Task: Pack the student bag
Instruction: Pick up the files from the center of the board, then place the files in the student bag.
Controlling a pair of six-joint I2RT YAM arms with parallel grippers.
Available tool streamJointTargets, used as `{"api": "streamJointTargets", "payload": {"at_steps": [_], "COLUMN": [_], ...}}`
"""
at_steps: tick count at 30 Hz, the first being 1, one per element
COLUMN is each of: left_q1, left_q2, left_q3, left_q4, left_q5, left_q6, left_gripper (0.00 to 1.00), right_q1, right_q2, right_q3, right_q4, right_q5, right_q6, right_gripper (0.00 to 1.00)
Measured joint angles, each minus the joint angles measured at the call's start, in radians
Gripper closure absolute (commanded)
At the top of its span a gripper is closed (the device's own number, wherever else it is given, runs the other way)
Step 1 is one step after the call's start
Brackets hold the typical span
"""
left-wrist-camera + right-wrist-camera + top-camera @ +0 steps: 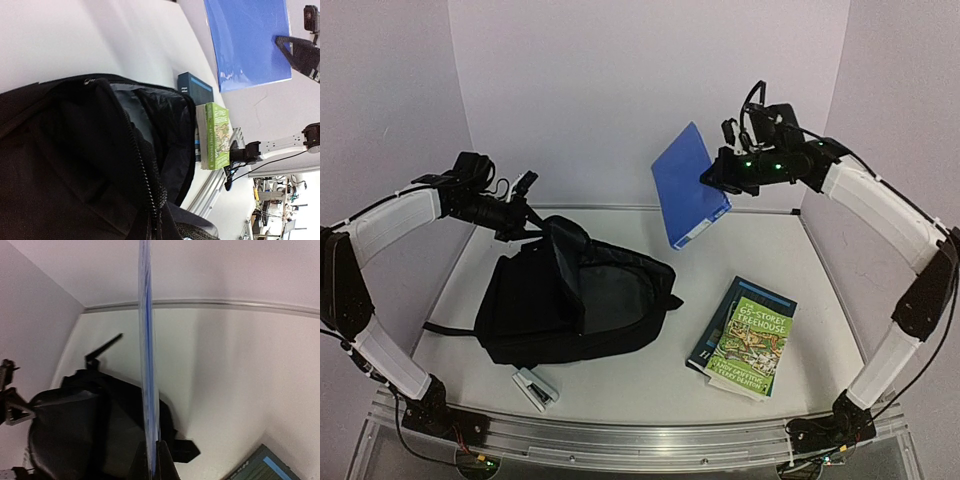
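On the worktop's left half, student bag (pixel 570 300): lying on the worktop (pixel 790 250), main compartment unzipped, flap lifted, blue-grey lining showing; nothing can be seen packed inside.
Blue book (pixel 685 190): in the air above the back of the worktop, tilted, well right of the bag's mouth and not over it.
Book pair: green paperback (pixel 757 335) lying on a dark blue book (pixel 713 338), front right, apart from the bag.
Small pale item (pixel 534 388): just in front of the bag, near the front edge; too small to name.
Left hand (pixel 527 218): pressed together, seemingly pinching the flap's edge to keep the mouth open.
Right hand (pixel 712 178): pinching the blue book by one edge.
Done, by my reading: bag opened, first book lifted.
Left: blue book into the bag, then the book pair and probably the small item, then closing.
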Motion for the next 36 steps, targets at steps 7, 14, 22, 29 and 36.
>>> {"api": "streamJointTargets", "payload": {"at_steps": [7,14,22,29,36], "left_q1": [0.000,0.000,-0.026,-0.077,-0.099], "left_q2": [0.000,0.001,0.035,0.065,0.106], "left_q3": [0.116,0.147,0.176,0.204,0.236], "left_q4": [-0.035,-0.087,-0.104,-0.104,-0.089], "left_q5": [0.101,0.140,0.167,0.176,0.180], "left_q6": [0.008,0.020,0.027,0.028,0.029], "left_gripper": [1.00,1.00,1.00,1.00,1.00], "right_q1": [0.043,0.109,0.161,0.163,0.200], "right_q2": [-0.063,0.044,0.156,0.177,0.223], "right_q3": [-0.194,-0.282,-0.270,-0.345,-0.395], "right_q4": [0.128,0.179,0.281,0.539,0.783], "right_q5": [-0.272,-0.410,-0.458,-0.423,-0.371], "right_q6": [0.060,0.115,0.188,0.349,0.503], "right_gripper": [1.00,1.00,1.00,1.00,1.00]}}
